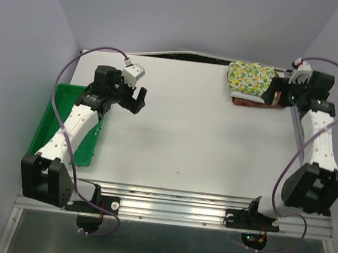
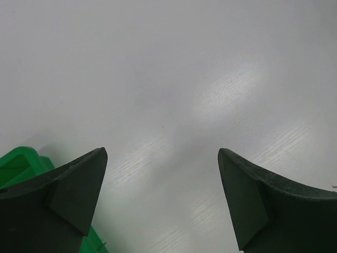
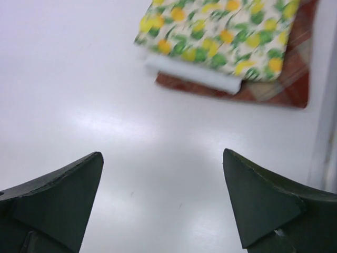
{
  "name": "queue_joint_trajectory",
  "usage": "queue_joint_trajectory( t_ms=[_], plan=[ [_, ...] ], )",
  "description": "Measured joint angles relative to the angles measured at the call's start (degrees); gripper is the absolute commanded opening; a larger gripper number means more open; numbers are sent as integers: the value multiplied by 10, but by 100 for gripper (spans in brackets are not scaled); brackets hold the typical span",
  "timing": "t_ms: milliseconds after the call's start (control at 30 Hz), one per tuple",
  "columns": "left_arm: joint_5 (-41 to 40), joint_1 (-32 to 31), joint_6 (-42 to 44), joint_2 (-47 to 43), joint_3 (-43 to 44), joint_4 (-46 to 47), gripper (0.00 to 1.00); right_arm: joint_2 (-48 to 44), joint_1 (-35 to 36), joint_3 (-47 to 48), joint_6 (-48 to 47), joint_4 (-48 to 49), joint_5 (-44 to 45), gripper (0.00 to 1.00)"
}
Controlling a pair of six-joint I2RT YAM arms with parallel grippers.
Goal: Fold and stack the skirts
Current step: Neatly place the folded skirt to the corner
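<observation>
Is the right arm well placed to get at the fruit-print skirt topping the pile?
Probably yes: the right arm has open jaws facing the fruit-print skirt, only bare table between.

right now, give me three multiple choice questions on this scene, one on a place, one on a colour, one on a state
1. Where on the table is the skirt stack? A near left corner; B far right corner; C centre
2. What colour is the bottom skirt? A red-and-cream plaid; B blue; C black
3. How is the right gripper? A shut on a skirt; B shut on nothing; C open, empty

Answers:
1 B, the top view shows it at the far right edge.
2 A, plaid peeks out from under the pile.
3 C, its wrist view shows a wide gap with nothing in it.
</observation>
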Motion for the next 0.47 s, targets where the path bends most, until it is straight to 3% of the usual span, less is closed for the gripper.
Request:
queue_joint_trajectory(
  t_ms=[133, 267, 467],
  plan=[
    [-14, 2, 0, -34, -52, 14, 98, -153, 0, -176, -31, -48, -56, 100],
    [-27, 2, 0, -52, -106, 12, 99, -242, 0, -306, -59, -75, -65, 100],
    [-49, 2, 13, -81, -162, 7, 99, -298, 0, -367, -87, -97, -63, 100]
  ],
)
